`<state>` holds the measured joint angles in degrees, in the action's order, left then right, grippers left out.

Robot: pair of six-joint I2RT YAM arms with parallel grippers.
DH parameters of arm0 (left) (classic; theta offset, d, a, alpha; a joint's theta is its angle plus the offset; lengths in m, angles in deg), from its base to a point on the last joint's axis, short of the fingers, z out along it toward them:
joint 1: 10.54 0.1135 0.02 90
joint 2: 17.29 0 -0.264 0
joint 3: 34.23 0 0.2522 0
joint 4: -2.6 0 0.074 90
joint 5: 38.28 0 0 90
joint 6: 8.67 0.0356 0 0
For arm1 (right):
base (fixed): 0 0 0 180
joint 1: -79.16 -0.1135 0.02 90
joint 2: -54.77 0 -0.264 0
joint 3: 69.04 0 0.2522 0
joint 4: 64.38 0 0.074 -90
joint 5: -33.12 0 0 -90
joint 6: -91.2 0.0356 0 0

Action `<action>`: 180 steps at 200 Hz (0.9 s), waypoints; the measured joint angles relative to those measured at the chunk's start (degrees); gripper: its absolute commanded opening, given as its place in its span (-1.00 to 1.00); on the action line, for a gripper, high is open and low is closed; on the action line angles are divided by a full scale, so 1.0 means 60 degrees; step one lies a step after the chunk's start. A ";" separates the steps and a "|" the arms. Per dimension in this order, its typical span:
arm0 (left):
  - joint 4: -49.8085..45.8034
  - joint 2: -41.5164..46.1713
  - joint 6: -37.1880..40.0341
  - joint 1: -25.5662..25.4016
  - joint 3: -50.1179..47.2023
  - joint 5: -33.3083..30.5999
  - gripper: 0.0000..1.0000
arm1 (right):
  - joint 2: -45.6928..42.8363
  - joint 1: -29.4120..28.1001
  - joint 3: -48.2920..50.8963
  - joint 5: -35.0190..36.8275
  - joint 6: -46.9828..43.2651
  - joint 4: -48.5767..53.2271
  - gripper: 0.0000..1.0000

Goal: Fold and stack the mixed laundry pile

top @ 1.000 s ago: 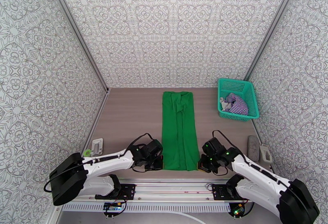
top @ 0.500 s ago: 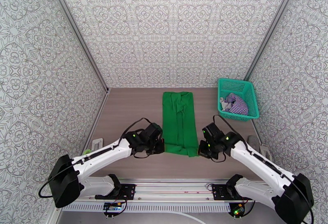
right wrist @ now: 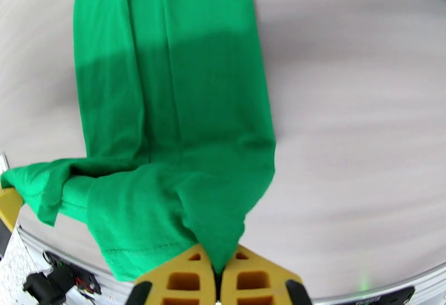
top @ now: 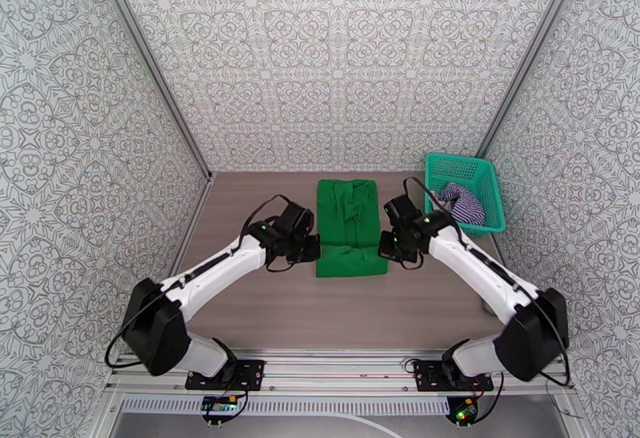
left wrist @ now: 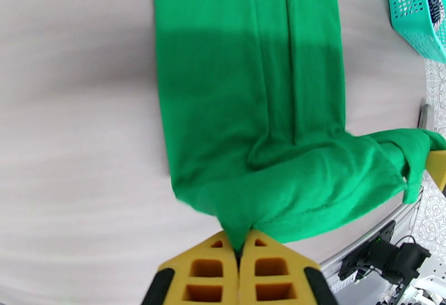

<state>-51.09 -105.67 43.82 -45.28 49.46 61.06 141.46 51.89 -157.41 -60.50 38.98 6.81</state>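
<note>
The bright green T-shirt (top: 349,223) lies as a long folded strip on the table's middle, its near end lifted and carried over the rest. My left gripper (top: 314,251) is shut on the hem's left corner (left wrist: 237,233), pinched between yellow fingers. My right gripper (top: 385,247) is shut on the right corner (right wrist: 223,250). The lifted hem (right wrist: 139,211) sags between the two. The purple-and-white striped top (top: 459,202) lies bunched in the teal basket (top: 488,181).
The teal mesh basket (left wrist: 415,8) stands at the back right against the wall. Patterned walls close in the brown table (top: 256,215) on three sides. A metal rail (top: 336,359) with the arm bases runs along the near edge.
Both grippers have carried the shirt's near hem away from the table's front edge toward the back, doubling the strip over itself. The arms stretched out further. The basket has not moved.
</note>
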 measured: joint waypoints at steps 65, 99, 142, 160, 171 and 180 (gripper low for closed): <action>0.0550 -0.1599 0.0623 0.0867 0.1260 0.0186 -1.00 | 0.2269 0.0652 -0.1963 -0.0149 -0.0703 -0.0444 -1.00; 0.0922 -0.2492 0.0823 0.1206 0.1836 0.0368 -1.00 | 0.3315 0.0954 -0.2838 -0.0361 -0.0885 -0.0652 -1.00; 0.1341 -0.3417 0.0903 0.1523 0.2025 0.0769 -1.00 | 0.4226 0.1209 -0.3129 -0.0707 -0.0958 -0.0936 -1.00; 0.1490 -0.3632 0.0947 0.1639 0.2025 0.0940 -1.00 | 0.4506 0.1315 -0.3129 -0.0863 -0.0954 -0.1137 -1.00; 0.1610 -0.3712 0.0954 0.1708 0.2025 0.1038 -1.00 | 0.4634 0.1377 -0.3129 -0.0969 -0.0951 -0.1260 -1.00; 0.1716 -0.3778 0.0954 0.1763 0.2025 0.1122 -1.00 | 0.4728 0.1424 -0.3129 -0.1045 -0.0954 -0.1366 -1.00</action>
<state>-40.79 -128.33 49.54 -34.71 61.61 67.79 169.83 60.44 -176.19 -66.77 33.26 -1.39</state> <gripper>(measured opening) 0.044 0.050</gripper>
